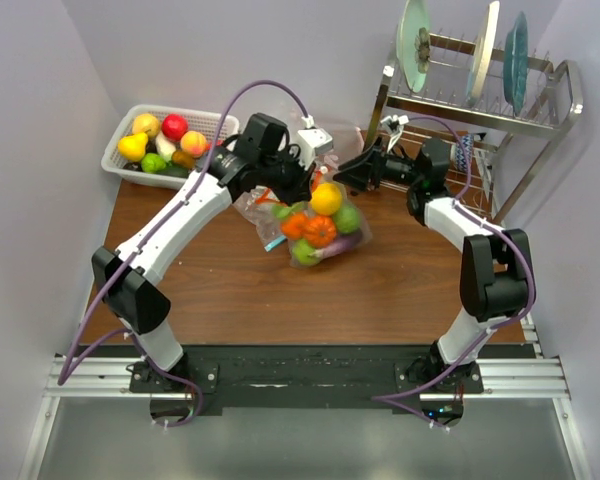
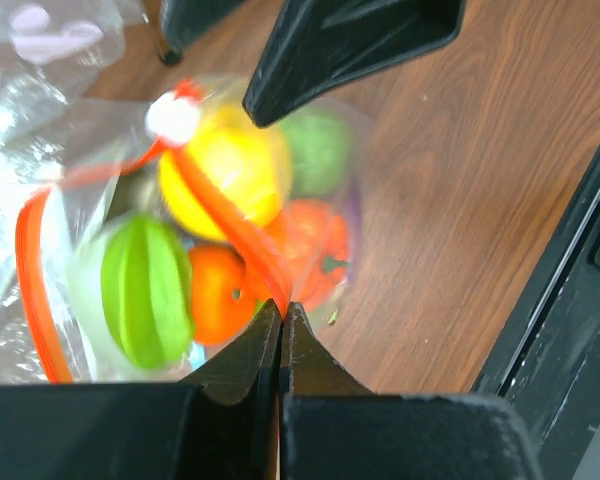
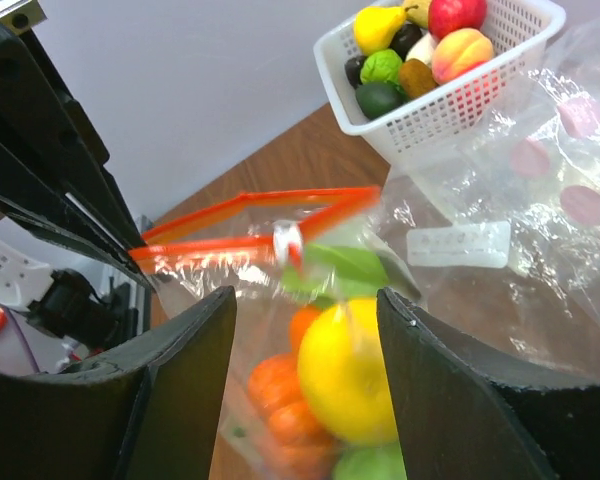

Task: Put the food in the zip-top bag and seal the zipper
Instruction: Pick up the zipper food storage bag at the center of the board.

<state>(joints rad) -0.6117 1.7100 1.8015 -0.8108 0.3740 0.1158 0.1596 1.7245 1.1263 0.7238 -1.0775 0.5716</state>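
The zip-top bag (image 1: 325,232) hangs tilted from my left gripper over the brown table, filled with the food: a yellow fruit (image 1: 326,198), orange pieces (image 1: 319,231) and green ones (image 2: 145,290). My left gripper (image 2: 282,310) is shut on the orange-red zipper (image 2: 230,225) at one end of the bag's mouth. The white slider (image 2: 173,118) sits partway along the strip. My right gripper (image 3: 305,300) stands open just above the bag, near the slider (image 3: 287,240), with the yellow fruit (image 3: 350,375) seen between its fingers (image 3: 435,380) through the plastic. In the top view it (image 1: 343,170) hovers beside the bag's upper edge.
A white basket (image 1: 220,120) holding more toy fruit stands at the back left. A metal dish rack (image 1: 540,115) with plates is at the back right. Another clear bag with pink spots (image 3: 555,200) lies behind the filled bag.
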